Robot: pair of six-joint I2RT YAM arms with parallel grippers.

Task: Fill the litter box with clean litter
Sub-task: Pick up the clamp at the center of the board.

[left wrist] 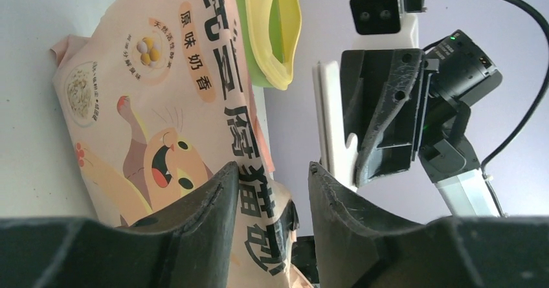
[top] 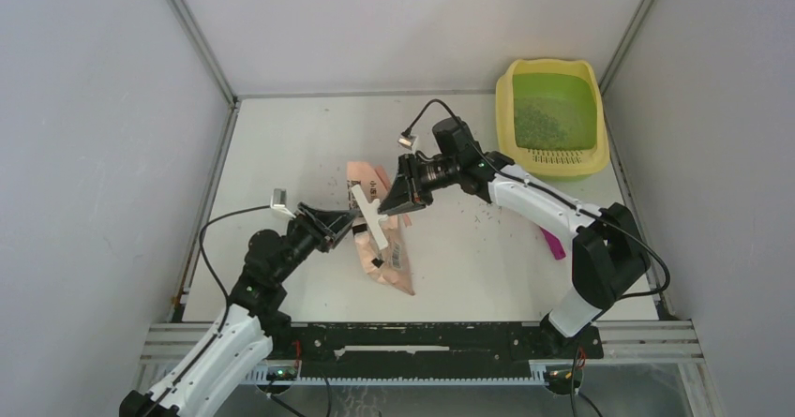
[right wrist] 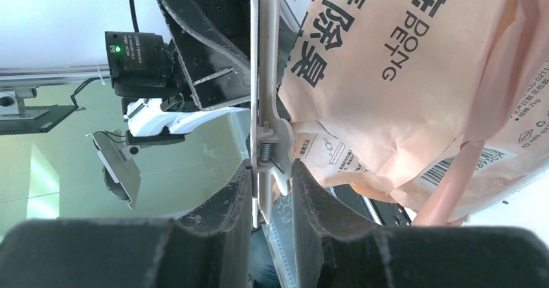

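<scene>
- The white table (top: pixel 469 281) carries everything.
- The litter box (top: pixel 507 108) sits at its far right corner, well apart from both grippers.
- The peach-pink printed bag (top: pixel 396 265) lies mid-table.
- The right gripper (right wrist: pixel 270 166) is closed on the white bag clip (right wrist: pixel 264 74) held clear of the bag.
- The left gripper (left wrist: pixel 272 168) has its jaws partly apart and grips nothing, just beside the clip.
- The magenta scoop (top: pixel 553 245) lies by the right arm.
- The litter (top: pixel 536 125) thinly covers part of the green basin.
</scene>
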